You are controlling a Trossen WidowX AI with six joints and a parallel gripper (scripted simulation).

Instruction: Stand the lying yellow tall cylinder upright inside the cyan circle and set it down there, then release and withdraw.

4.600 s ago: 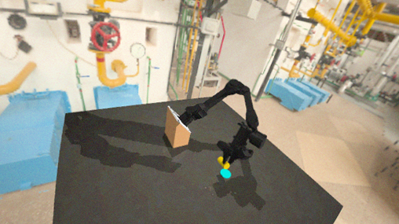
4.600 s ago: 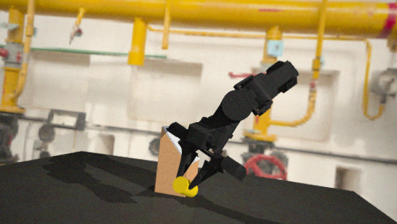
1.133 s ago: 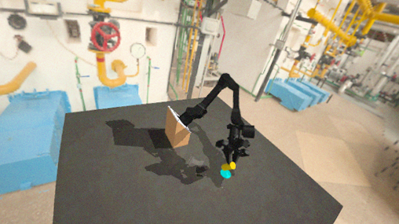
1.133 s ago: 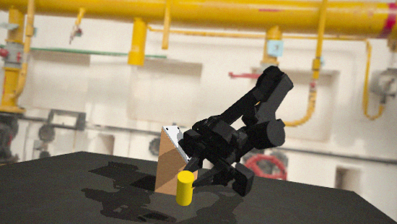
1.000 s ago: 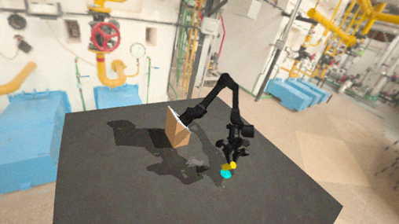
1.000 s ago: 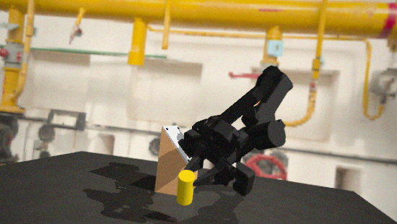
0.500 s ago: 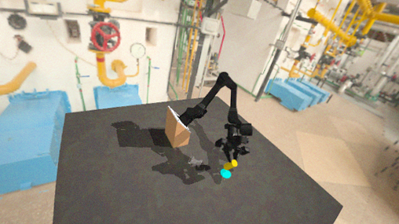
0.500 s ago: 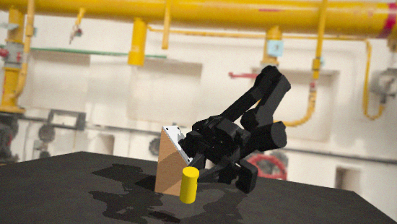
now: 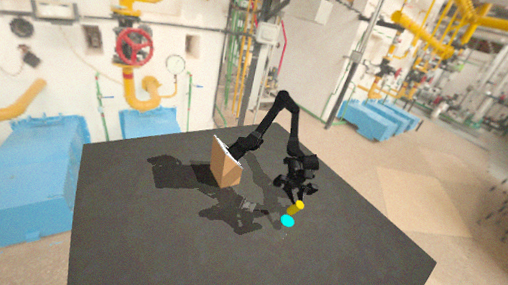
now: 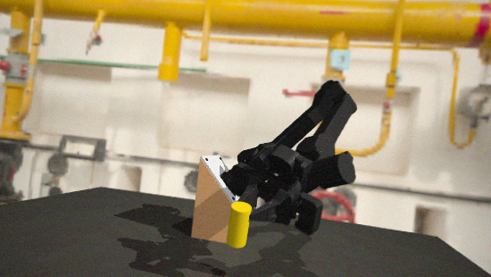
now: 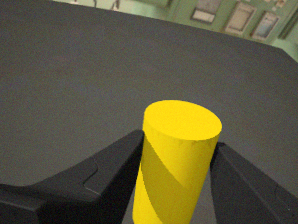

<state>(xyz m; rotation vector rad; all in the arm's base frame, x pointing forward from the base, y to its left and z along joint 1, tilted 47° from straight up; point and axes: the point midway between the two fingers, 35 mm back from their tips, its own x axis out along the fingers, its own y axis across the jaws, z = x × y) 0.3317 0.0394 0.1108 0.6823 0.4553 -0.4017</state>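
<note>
My gripper (image 9: pixel 295 198) (image 10: pixel 250 214) (image 11: pixel 177 145) is shut on the yellow tall cylinder (image 9: pixel 295 207) (image 10: pixel 238 223) (image 11: pixel 174 165). In the exterior view the cylinder stands nearly upright, its lower end at or just above the dark table. The cyan circle (image 9: pixel 287 220) lies flat on the table, just in front of the cylinder in the top view. In the wrist view the circle does not show. Whether the cylinder's base touches the table or the circle, I cannot tell.
A tan wedge-shaped block (image 9: pixel 225 163) (image 10: pixel 212 210) with a white plate on its sloped face stands on the table behind the arm. The dark table top (image 9: pixel 174 254) ends at edges on all sides, with a factory floor around it.
</note>
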